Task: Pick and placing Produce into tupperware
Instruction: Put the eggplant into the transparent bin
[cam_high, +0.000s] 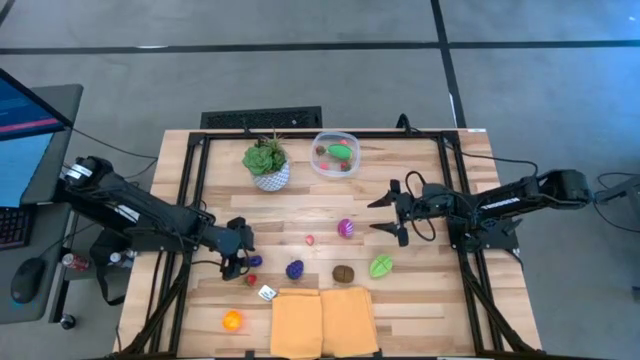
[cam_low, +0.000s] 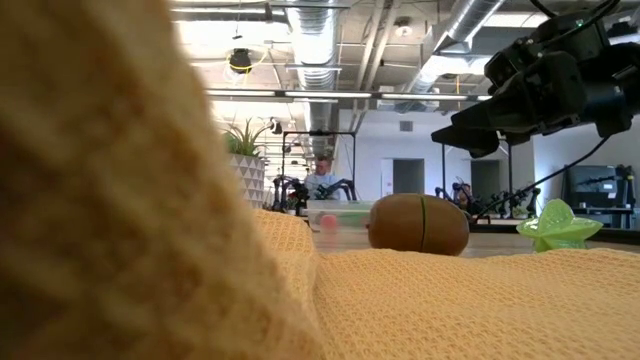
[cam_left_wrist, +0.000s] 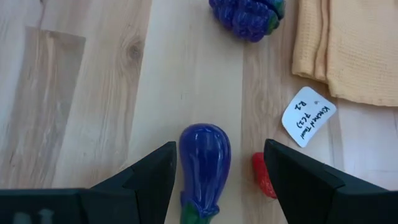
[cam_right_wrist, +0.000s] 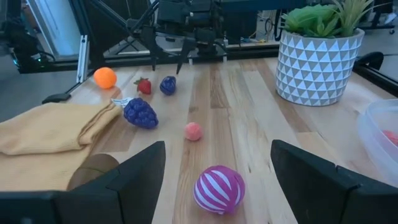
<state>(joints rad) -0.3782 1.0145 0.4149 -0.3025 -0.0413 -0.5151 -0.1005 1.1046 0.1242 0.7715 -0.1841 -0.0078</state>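
While I look down from the high view, the tupperware (cam_high: 335, 154) near the table's far edge already holds a green and a red piece, but most produce lies loose: striped pink ball (cam_high: 346, 228), purple grapes (cam_high: 295, 269), kiwi (cam_high: 343, 273), orange (cam_high: 232, 320). At table height, the kiwi sits just beyond the yellow towel (cam_low: 480, 300). My left gripper (cam_left_wrist: 217, 171) stands spread around the blue eggplant (cam_left_wrist: 204, 158), not yet closed. My right gripper (cam_right_wrist: 217, 180) hangs apart to the right of the striped ball.
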